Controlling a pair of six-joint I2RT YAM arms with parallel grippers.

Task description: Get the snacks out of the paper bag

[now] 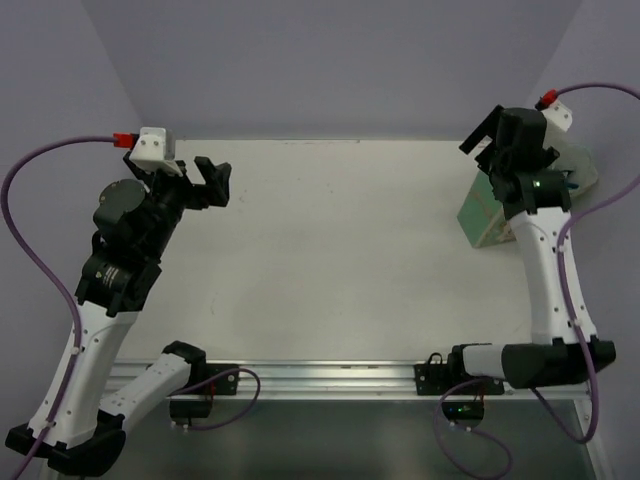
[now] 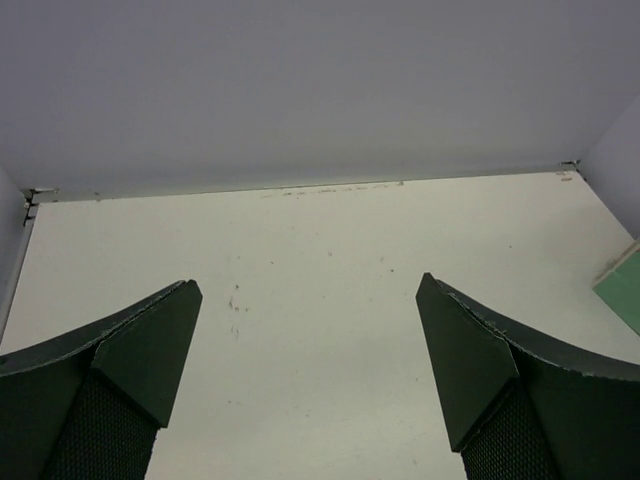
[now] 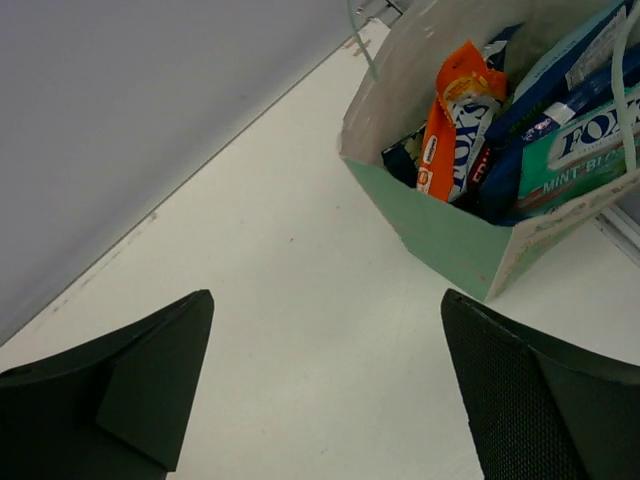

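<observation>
The pale mint-green paper bag stands open at the table's far right, partly behind my right arm in the top view. Inside it are the snacks: a red-yellow-orange packet, dark blue packets and a teal-white packet. My right gripper is open and empty, raised just left of the bag's mouth; it also shows in the top view. My left gripper is open and empty, held high over the far left of the table. A corner of the bag shows at the right edge of the left wrist view.
The white table has grey walls behind and at both sides. A metal rail with the arm bases runs along the near edge. Purple cables loop beside each arm.
</observation>
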